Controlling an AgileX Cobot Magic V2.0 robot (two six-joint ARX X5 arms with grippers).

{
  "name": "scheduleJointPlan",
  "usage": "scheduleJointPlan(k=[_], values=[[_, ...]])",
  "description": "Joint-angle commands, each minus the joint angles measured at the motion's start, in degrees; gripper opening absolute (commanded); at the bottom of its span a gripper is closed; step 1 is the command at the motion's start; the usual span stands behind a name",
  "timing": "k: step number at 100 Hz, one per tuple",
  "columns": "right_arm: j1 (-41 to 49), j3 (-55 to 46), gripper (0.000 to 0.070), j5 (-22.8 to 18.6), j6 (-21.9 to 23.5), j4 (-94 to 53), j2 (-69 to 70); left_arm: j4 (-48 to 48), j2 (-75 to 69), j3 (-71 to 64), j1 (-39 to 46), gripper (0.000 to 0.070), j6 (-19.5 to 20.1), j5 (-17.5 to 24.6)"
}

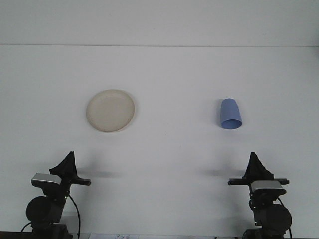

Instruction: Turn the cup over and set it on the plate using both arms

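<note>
A cream round plate [110, 110] lies flat on the white table, left of centre. A blue cup [230, 113] lies on the right side of the table, its wider rim end turned toward the front edge and its narrower base pointing away. My left gripper [70, 157] sits low at the front left, well short of the plate, with its dark fingers drawn together to a point and nothing in them. My right gripper [253, 158] sits low at the front right, in front of the cup and apart from it, its fingers likewise together and holding nothing.
The white table [164, 149] runs back to a pale wall [159, 22]. The wide stretch between plate and cup holds no other objects. Both arm bases and cables stand at the bottom corners.
</note>
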Motion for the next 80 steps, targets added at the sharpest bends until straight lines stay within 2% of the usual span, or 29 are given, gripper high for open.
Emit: scheduleJointPlan(k=[1,68,80], values=[[0.07,-0.11,0.0000,0.00,0.35,0.55,-0.02,0.68,-0.07,-1.09,0.04,0.0014,-0.11,0.24],[0.07,-0.11,0.0000,-0.02,0.39,0.59,-0.02,0.74,-0.07,-1.11,0.04,0.0014,-0.11,0.24],[0.07,-0.11,0.0000,-0.07,0.61,4.72,-0.02,0.74,-0.07,-1.09,0.04,0.0014,-0.09,0.24]])
